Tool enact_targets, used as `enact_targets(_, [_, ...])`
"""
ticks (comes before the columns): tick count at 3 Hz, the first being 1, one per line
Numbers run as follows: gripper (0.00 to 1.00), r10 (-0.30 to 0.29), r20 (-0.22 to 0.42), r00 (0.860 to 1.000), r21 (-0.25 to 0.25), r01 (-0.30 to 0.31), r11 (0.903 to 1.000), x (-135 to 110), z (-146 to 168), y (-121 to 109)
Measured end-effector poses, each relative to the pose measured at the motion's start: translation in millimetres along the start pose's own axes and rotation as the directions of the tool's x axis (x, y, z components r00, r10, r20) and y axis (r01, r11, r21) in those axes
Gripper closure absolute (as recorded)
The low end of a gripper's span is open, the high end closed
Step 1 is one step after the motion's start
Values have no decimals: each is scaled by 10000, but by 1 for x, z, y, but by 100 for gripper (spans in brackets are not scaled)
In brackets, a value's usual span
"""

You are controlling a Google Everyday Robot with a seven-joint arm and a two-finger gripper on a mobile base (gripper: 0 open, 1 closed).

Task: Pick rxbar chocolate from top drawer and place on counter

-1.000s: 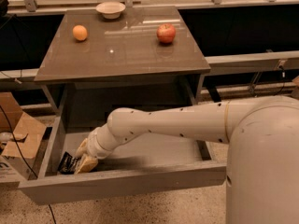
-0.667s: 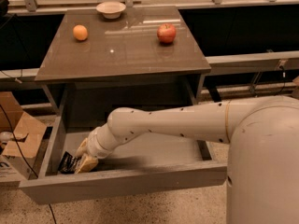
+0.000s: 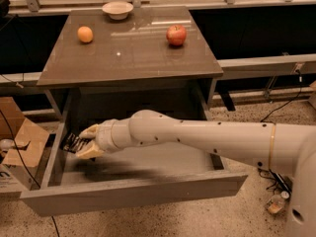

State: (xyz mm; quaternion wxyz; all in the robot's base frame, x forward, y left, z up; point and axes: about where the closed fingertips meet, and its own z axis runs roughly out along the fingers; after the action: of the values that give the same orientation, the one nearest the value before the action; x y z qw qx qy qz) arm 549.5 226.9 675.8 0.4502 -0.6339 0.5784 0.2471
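Over the left of the top drawer [image 3: 133, 194], the hand [image 3: 83, 142] pinches the rxbar chocolate [image 3: 72, 143].

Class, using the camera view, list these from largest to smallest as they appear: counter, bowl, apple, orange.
1. counter
2. bowl
3. apple
4. orange
The apple and orange look close, with the apple slightly bigger. The pincer, at the view-left end of the top drawer, grips the rxbar chocolate.

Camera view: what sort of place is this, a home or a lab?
Probably a lab or test space, not a home: a lone counter with an open drawer, loose cables on a speckled floor, a cardboard box. The gripper is in the drawer's left end, shut on the rxbar.
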Motion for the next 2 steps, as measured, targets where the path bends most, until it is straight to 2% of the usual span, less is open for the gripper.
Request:
enact_targets(1, [100, -317, 913, 9953, 932, 232, 9954, -39, -36, -40])
enact_targets(2, [100, -945, 1833, 9785, 1614, 648, 9848, -88, -84, -86])
